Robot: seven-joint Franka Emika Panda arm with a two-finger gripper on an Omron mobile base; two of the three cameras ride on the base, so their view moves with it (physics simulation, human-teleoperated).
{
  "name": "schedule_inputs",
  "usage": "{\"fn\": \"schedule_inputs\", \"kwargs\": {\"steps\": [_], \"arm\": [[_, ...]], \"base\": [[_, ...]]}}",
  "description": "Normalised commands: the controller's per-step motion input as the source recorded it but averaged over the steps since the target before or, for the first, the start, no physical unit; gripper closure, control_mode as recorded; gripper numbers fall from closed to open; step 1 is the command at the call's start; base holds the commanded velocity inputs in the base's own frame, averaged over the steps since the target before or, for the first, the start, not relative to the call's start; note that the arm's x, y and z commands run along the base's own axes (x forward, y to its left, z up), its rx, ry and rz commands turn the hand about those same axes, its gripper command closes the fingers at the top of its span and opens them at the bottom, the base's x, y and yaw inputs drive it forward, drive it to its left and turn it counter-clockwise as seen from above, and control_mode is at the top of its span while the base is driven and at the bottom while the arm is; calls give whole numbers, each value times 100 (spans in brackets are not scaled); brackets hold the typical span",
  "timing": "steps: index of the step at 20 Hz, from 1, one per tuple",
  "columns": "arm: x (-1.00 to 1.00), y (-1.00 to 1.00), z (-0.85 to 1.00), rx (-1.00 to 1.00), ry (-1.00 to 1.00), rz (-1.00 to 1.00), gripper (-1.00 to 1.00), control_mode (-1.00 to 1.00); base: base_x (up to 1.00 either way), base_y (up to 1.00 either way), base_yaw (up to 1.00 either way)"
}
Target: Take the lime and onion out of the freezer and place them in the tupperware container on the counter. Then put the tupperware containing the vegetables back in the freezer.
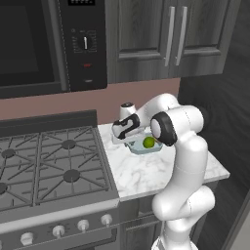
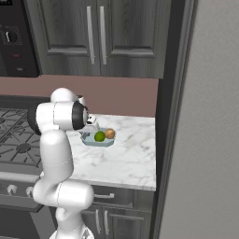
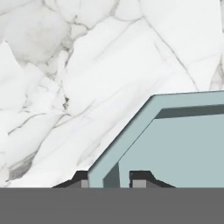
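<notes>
Pale blue tupperware container (image 3: 183, 144) sits on my marble counter (image 3: 65, 65), holding the lime (image 2: 99, 136) and onion (image 2: 109, 133). My gripper (image 3: 110, 178) pinches its rim, one fingertip each side.

The container (image 2: 98, 142) sits on the worktop (image 2: 126, 161), toward its back edge and nearer its left edge, which meets the stove (image 1: 49, 166). In the container lie the lime (image 2: 99, 137) and the onion (image 2: 109, 134), side by side and touching or nearly so, the lime to the left and the onion to the right in the right base view. The gripper (image 3: 109, 180) stands at the container's left rim, one finger outside the wall and one inside. The freezer (image 2: 205, 140) stands right of the worktop. Cabinets (image 2: 93, 37) hang above the back wall, and the oven panel (image 1: 83, 44) lies to their left above the stove.
</notes>
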Motion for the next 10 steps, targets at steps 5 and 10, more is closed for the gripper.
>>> {"fn": "schedule_inputs", "kwargs": {"steps": [5, 10], "arm": [[0, 0, 0, 0, 0, 0, 100, -100], [-2, 0, -1, -1, 0, 0, 100, -100]], "base": [[0, 0, 0], [0, 0, 0]]}}
